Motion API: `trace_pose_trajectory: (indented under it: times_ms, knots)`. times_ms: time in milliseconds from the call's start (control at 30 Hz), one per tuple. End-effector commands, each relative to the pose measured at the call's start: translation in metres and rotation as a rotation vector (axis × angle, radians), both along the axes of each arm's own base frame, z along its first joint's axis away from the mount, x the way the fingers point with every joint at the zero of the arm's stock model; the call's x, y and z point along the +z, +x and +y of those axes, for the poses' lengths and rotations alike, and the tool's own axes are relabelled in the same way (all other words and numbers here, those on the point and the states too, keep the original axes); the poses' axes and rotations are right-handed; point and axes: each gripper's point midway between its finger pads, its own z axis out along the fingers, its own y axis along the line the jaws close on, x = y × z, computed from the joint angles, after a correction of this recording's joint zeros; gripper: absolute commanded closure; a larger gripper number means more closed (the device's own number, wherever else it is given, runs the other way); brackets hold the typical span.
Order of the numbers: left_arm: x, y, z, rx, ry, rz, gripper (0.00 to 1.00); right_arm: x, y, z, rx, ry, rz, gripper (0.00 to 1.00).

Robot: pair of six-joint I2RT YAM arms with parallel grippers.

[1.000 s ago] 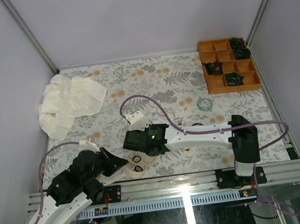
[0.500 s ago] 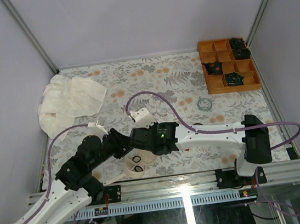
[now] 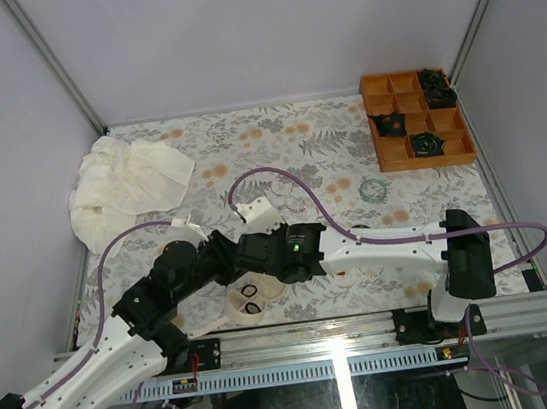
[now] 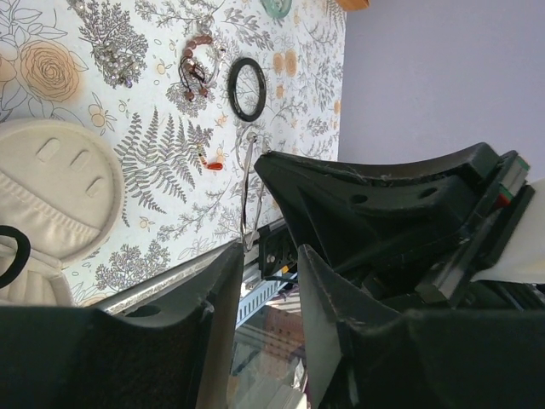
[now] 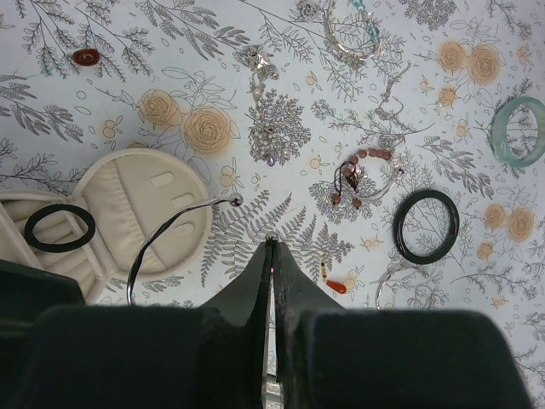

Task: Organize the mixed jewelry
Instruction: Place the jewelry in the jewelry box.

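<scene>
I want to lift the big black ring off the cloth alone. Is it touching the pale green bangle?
Apart. The right wrist view shows a strip of patterned cloth between the black ring and the pale green bangle.

Overhead view: bright, flat, even light across the worktop (image 3: 295,141), with only soft shadows hugging my arms. There's a glare streak on the metal rail (image 3: 340,365) at 6 o'clock. Left wrist view: my left claw (image 4: 268,256) sits dark and soft-focus at 6 o'clock, while the print beyond is crisp at 11. Right wrist view: my right claw (image 5: 272,256) is black and blurred at 6 o'clock; the floral pattern is sharp, evenly lit, shadows faint.
</scene>
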Motion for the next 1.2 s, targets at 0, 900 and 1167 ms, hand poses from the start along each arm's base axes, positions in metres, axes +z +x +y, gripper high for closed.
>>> trace_pose_trajectory:
  times_ms: [0, 900, 1167]
  knots:
    - [0.018, 0.005, -0.011, -0.008, -0.048, -0.054, 0.69, 0.023, 0.005, 0.011, 0.003, 0.068, -0.027, 1.00]
    - [-0.001, 0.009, -0.018, 0.008, 0.007, -0.048, 0.95, 0.026, -0.006, 0.023, 0.053, 0.161, 0.028, 1.00]
    - [-0.003, 0.008, -0.015, 0.014, 0.009, -0.049, 1.00, 0.037, -0.006, 0.009, 0.045, 0.164, 0.005, 0.95]
